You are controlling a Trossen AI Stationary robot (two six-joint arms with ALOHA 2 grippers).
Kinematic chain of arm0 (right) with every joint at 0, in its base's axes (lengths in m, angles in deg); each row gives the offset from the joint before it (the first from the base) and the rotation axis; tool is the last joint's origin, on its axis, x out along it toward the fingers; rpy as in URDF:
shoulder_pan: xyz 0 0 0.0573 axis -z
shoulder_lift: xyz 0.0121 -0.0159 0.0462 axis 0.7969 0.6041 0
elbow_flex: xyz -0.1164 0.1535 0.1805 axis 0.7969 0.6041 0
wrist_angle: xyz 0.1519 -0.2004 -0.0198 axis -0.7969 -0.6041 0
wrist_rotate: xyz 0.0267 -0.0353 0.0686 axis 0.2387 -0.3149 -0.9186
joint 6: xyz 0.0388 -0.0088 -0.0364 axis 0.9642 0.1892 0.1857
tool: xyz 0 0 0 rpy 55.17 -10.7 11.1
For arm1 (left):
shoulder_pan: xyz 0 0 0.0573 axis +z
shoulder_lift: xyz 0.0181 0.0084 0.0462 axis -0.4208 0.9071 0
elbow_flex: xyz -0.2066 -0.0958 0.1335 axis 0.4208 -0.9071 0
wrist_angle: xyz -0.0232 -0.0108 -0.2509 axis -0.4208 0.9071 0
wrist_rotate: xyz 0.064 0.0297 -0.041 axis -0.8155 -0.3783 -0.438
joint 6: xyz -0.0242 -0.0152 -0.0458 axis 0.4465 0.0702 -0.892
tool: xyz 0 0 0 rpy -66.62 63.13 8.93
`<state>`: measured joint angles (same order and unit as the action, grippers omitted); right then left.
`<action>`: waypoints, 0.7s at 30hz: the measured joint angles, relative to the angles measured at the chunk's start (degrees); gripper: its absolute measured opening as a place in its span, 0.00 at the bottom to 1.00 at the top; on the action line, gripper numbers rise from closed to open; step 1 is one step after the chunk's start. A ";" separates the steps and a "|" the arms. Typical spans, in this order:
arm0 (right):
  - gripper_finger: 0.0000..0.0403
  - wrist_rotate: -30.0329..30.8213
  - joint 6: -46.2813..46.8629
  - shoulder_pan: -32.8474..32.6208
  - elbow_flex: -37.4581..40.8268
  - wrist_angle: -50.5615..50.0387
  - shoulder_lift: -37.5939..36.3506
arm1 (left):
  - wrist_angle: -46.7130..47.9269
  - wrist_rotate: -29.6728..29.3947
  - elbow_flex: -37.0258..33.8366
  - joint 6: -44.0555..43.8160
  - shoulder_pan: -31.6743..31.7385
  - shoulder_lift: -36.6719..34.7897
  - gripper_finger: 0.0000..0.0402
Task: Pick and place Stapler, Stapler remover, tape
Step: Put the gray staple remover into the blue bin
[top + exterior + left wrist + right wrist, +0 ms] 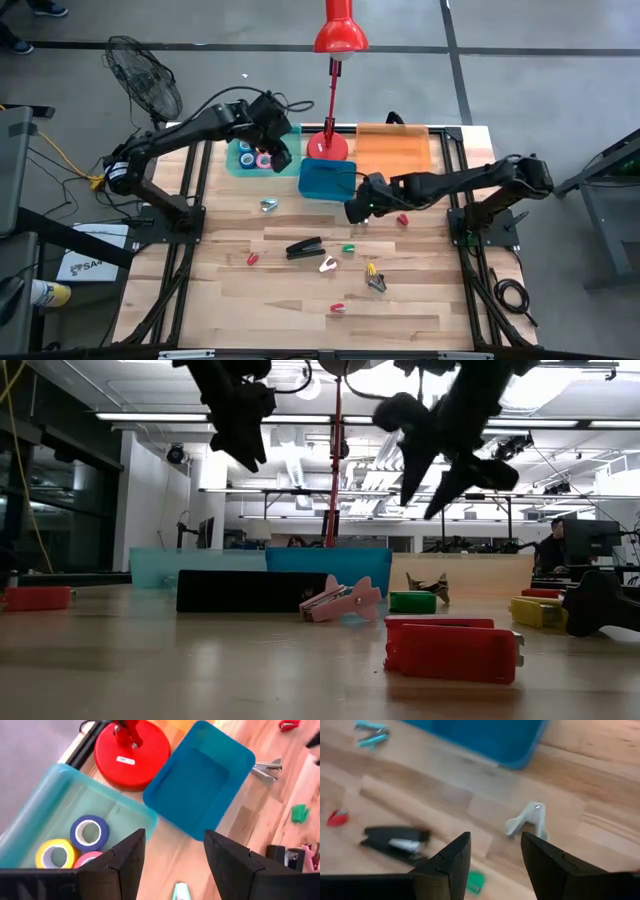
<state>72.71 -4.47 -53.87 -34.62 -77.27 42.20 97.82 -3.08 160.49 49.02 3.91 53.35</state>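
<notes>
Tape rolls (89, 832) sit in teal bin (30, 827) under my left end effector (172, 851), open, empty. Right end effector (495, 851) open over surface (300, 300) w/ black stapler (395, 840).

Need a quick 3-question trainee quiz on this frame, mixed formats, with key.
1. True or false: the left end effector is holding a roll of tape.
2. Which tape roll colours show in the light teal bin in the left wrist view? A) blue, yellow, pink B) green, red, white C) only purple
3. Fill in: the black stapler lies on the ____, not in a bin.

Key:
1. False. Its fingers are open and empty, above the teal bin's edge.
2. A: blue roll, yellow roll, pink roll.
3. Table. The right end effector hovers open near the dark blue bin.
</notes>
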 joint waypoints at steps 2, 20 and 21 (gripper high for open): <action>0.41 1.85 1.53 -0.25 1.40 -0.49 0.00 | 0.97 -0.58 0.00 -0.08 -1.18 -0.08 0.49; 0.74 -0.28 5.91 1.44 15.13 13.43 -0.02 | 3.27 -2.25 0.00 0.02 -2.95 -0.04 0.49; 0.75 -0.03 6.41 1.49 15.65 13.95 -0.02 | 3.27 -2.23 0.00 0.00 -2.95 -0.04 0.49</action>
<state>72.67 1.94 -52.38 -18.97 -63.33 42.18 101.09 -5.31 160.49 49.03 0.96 53.31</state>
